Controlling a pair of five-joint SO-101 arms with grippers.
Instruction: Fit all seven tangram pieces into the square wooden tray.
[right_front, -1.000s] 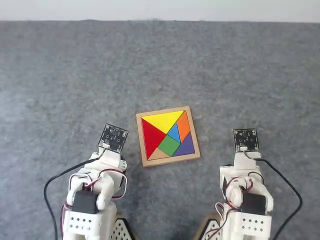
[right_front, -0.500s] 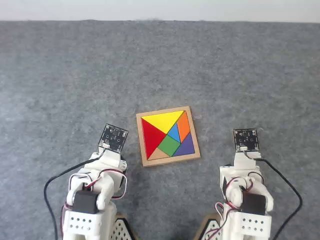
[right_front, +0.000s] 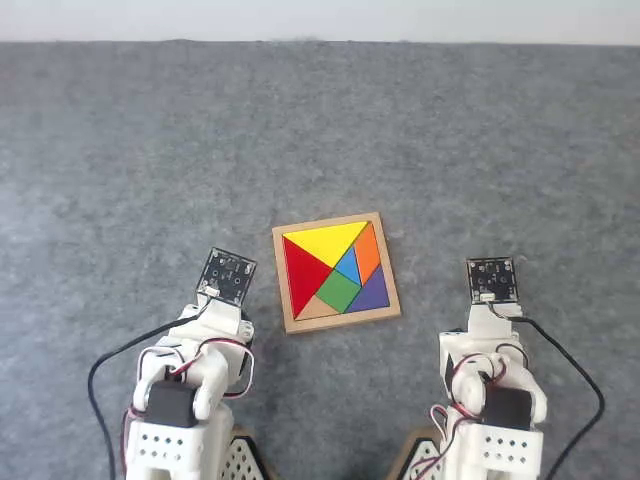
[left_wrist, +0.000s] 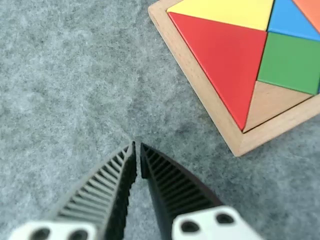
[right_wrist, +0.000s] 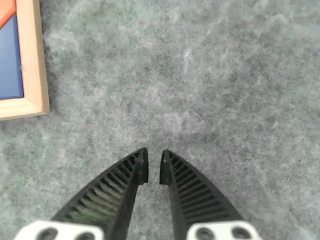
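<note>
The right claw (right_wrist: 154, 172) hangs over the grey surface (right_wrist: 210, 75), jaws almost together, apart from the wooden tray (right_wrist: 31, 60). A blue piece (right_wrist: 10, 65) and an orange piece (right_wrist: 5, 12) lie inside its rim.

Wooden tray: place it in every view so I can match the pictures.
High view: wooden tray central on the grey mat.
Left wrist view: its corner and red triangle, beyond the left pincer.
Right wrist view: its rim, beyond the right pincer.
Shared landmark: the orange piece.

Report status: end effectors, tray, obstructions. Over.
Left end effector shut, empty, over grey mat beside tray. Right end effector shut, empty, on the tray's other side. All seven pieces seated in tray. No obstruction seen.
</note>
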